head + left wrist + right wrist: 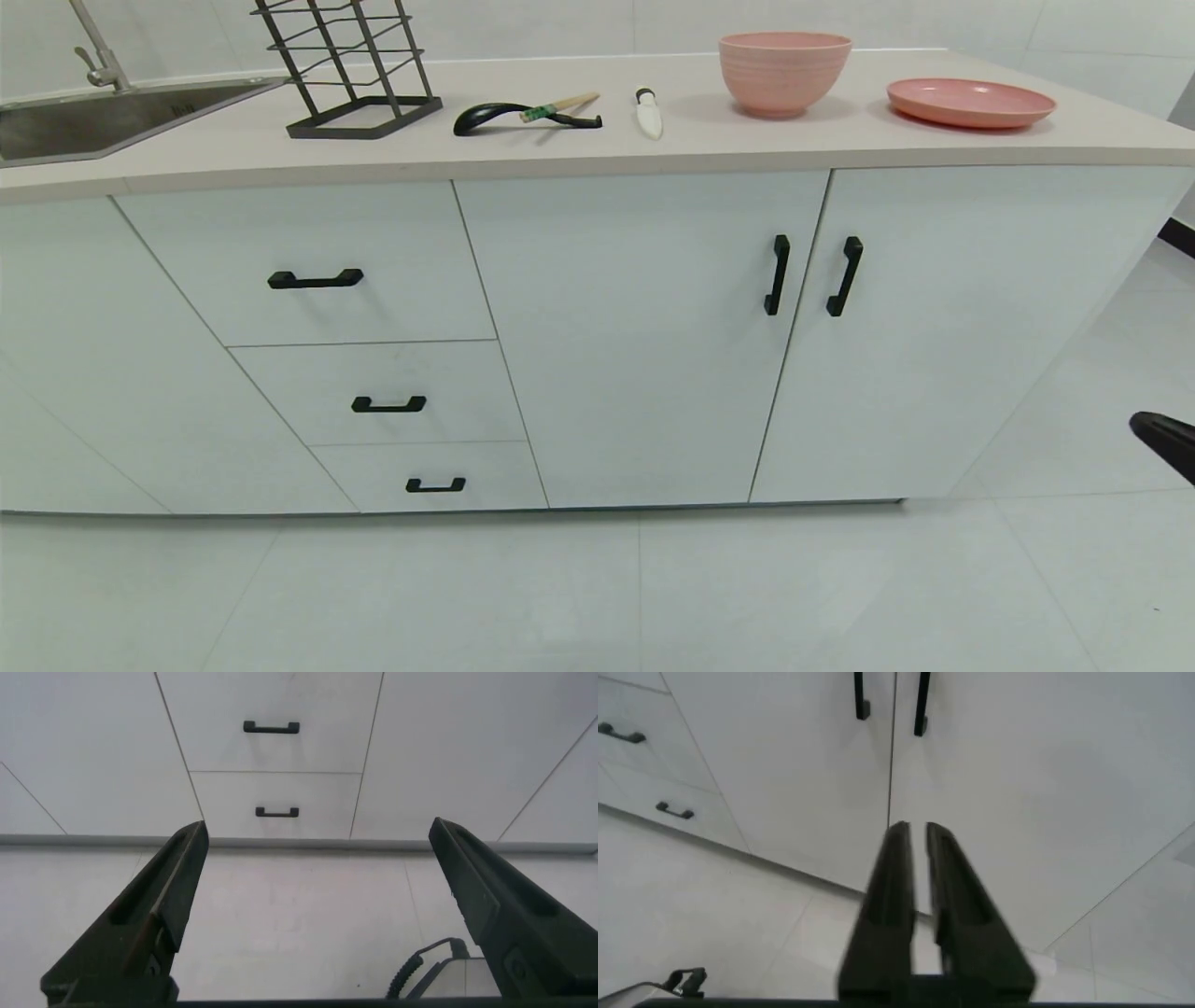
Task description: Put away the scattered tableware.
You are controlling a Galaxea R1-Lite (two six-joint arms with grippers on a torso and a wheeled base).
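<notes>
On the beige counter lie a black spoon, wooden chopsticks with a green band resting across its handle, and a small white utensil with a dark end. Further right stand a pink bowl and a flat pink plate. My left gripper is open wide with nothing between its fingers, low over the floor and facing the lower drawers. My right gripper is shut on nothing, pointing at the base of the double doors; its dark tip shows at the right edge of the head view.
A black wire rack stands on the counter beside a steel sink with a tap. Below are three drawers with black handles and two doors with vertical handles. Grey tiled floor lies open in front.
</notes>
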